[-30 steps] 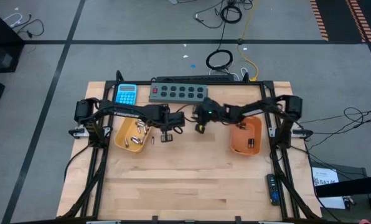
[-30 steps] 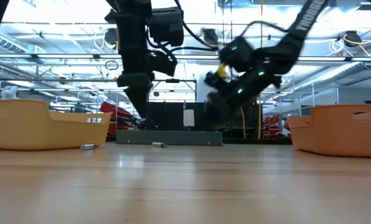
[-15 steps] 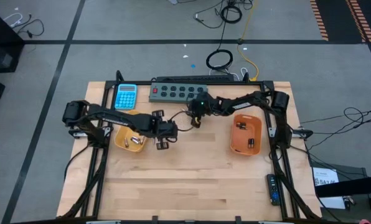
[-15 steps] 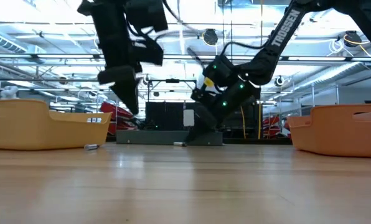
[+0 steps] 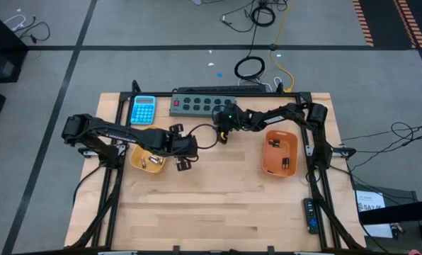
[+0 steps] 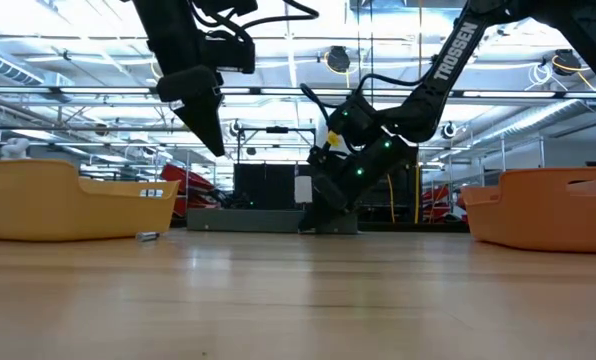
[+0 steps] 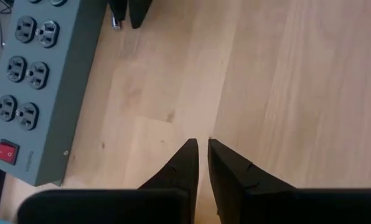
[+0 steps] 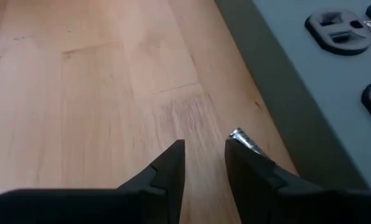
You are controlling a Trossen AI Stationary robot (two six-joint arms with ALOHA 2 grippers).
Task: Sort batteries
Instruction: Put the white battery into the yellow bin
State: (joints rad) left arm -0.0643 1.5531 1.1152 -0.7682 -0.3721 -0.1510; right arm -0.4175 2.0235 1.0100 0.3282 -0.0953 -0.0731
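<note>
1. Hanging over the table right of the yellow tray (image 5: 146, 157) with silver batteries (image 5: 155, 163), the left end effector (image 5: 182, 163) is nearly shut and empty.
2. Down by the power strip (image 5: 204, 105), the right end effector (image 8: 204, 157) is partly open, one battery (image 8: 246, 142) just outside one finger.
3. Dark batteries (image 5: 285, 162) lie in the orange tray (image 5: 266, 159).

Silvery batteries (image 5: 149, 162) lie in left tray; 1 battery (image 8: 246, 142) on table.

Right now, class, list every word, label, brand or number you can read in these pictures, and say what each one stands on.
"TROSSEN": white letters along the right arm in the low view.
Blue calculator: keys and display too small to read.
Power strip: small print beside its red switch too blurred to read.
Yellow tray: blue-and-white label too small to read.
White sheet right of the table: print unreadable.
</note>
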